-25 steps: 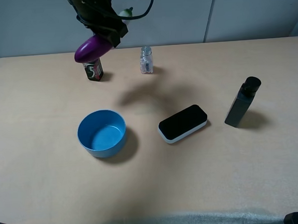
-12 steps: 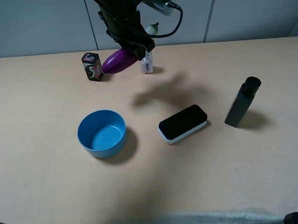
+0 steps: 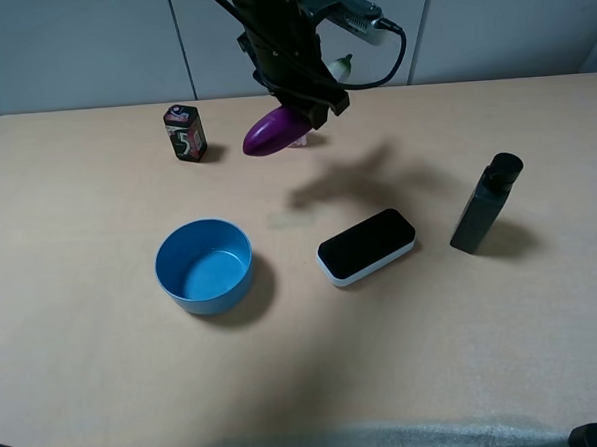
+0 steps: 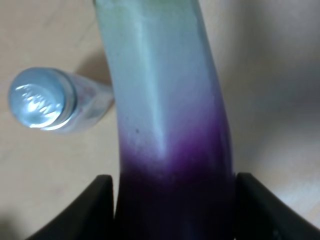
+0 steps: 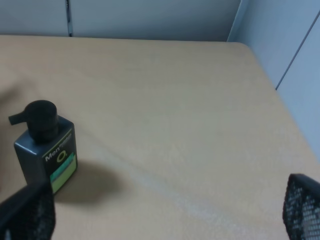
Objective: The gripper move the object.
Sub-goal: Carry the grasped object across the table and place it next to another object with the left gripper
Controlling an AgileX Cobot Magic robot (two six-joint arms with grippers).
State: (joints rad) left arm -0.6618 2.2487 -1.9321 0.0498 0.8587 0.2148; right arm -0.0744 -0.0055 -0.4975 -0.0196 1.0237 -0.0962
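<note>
My left gripper [image 3: 304,101] hangs above the far middle of the table, shut on the long purple eggplant [image 3: 272,132]. The eggplant is held tilted in the air, with its purple end down to the left and its green stem [image 3: 345,66] up to the right. In the left wrist view the eggplant [image 4: 165,125] fills the space between the two dark fingers [image 4: 100,205], fading from purple to white. My right gripper [image 5: 165,200] is open and empty; only its finger ends show in the right wrist view, high over the table's right side.
A blue bowl [image 3: 205,266] sits front left. A black-and-white eraser [image 3: 366,246] lies in the middle. A dark pump bottle [image 3: 486,204] stands on the right and also shows in the right wrist view [image 5: 46,147]. A small box [image 3: 185,133] stands far left. A small glass bottle [image 4: 37,100] stands under the eggplant.
My left arm has carried the eggplant to the right, from above the small box to above the glass bottle. Its shadow has moved right too.
</note>
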